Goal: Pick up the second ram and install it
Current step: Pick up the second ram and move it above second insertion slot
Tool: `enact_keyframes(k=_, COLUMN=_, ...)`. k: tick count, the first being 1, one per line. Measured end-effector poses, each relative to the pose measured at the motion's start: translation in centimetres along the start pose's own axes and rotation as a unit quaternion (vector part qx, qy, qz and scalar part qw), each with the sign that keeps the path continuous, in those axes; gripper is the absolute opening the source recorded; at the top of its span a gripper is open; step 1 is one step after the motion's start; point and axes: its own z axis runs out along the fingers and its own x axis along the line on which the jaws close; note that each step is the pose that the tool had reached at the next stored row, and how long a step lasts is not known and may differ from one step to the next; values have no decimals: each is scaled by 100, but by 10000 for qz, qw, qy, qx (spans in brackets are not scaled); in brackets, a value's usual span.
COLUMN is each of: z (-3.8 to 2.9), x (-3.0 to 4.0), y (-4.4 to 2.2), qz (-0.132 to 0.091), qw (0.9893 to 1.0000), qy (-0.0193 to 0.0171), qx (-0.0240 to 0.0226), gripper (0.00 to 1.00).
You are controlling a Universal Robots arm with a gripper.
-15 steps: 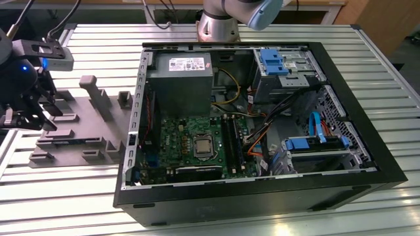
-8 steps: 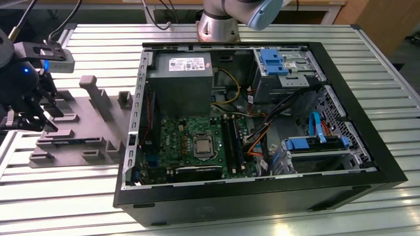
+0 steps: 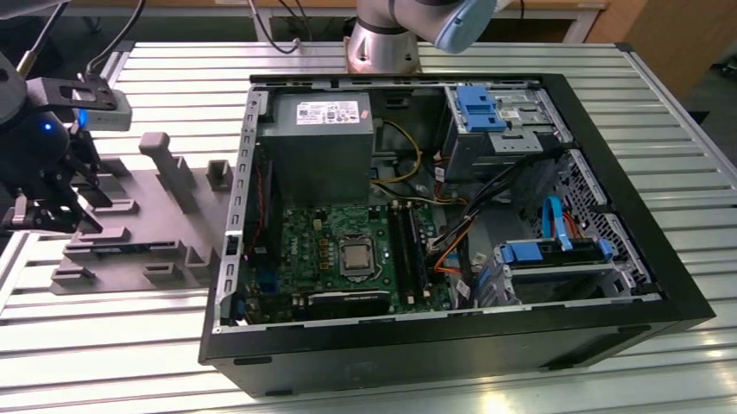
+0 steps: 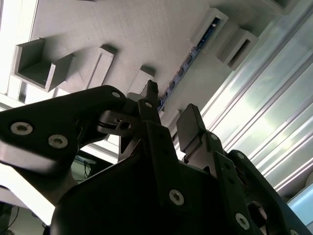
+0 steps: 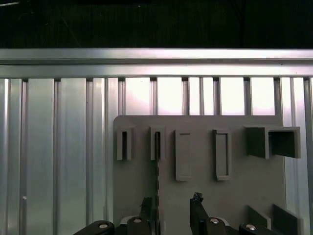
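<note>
gray plastic fixture [image 5: 234,196] on the slatted metal table [image 5: 58,156] holds the second ram [image 5: 157,161] on edge in 1 slot. the gripper [image 5: 171,204] hangs just above it, jaws part open and empty, the strip's end lined up between the fingers [image 5: 198,213].

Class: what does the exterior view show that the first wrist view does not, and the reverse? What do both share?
Exterior view: the open computer case with its green motherboard. First wrist view: the second ram, a thin dark strip seated edge-on in a slot, by the open jaws. Shared: the gray fixture, the slatted table and the gripper.
</note>
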Motion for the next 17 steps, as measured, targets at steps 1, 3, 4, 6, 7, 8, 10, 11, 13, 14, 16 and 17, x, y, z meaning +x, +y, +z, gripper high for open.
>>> enact_keyframes(k=1, z=9, x=1, y=0, qz=0, qw=10000, qy=0, qx=-1, gripper=43)
enact_keyframes(k=3, z=18, x=1, y=1, qz=0, qw=10000, qy=0, qx=-1, gripper=43)
enact_keyframes(k=4, z=18, x=1, y=0, qz=0, qw=10000, qy=1, qx=-1, gripper=43)
enact_keyframes(k=6, z=19, x=1, y=1, qz=0, qw=10000, qy=1, qx=-1, gripper=43)
enact_keyframes(k=7, z=19, x=1, y=0, qz=0, qw=10000, qy=0, qx=-1, gripper=43)
enact_keyframes(k=8, z=20, x=1, y=0, qz=0, qw=10000, qy=0, qx=0, gripper=43)
enact_keyframes(k=10, z=20, x=1, y=1, qz=0, qw=10000, qy=0, qx=-1, gripper=43)
enact_keyframes(k=11, z=20, x=1, y=1, qz=0, qw=10000, qy=0, qx=0, gripper=43)
enact_keyframes(k=13, z=20, x=1, y=1, qz=0, qw=10000, qy=0, qx=0, gripper=43)
enact_keyframes(k=14, z=21, x=1, y=1, qz=0, qw=10000, qy=0, qx=0, gripper=43)
enact_keyframes(k=16, z=35, x=2, y=0, qz=0, qw=10000, qy=-2, qx=2, gripper=43)
enact_keyframes(k=17, z=47, x=2, y=0, qz=0, qw=10000, qy=-1, qx=0, gripper=43)
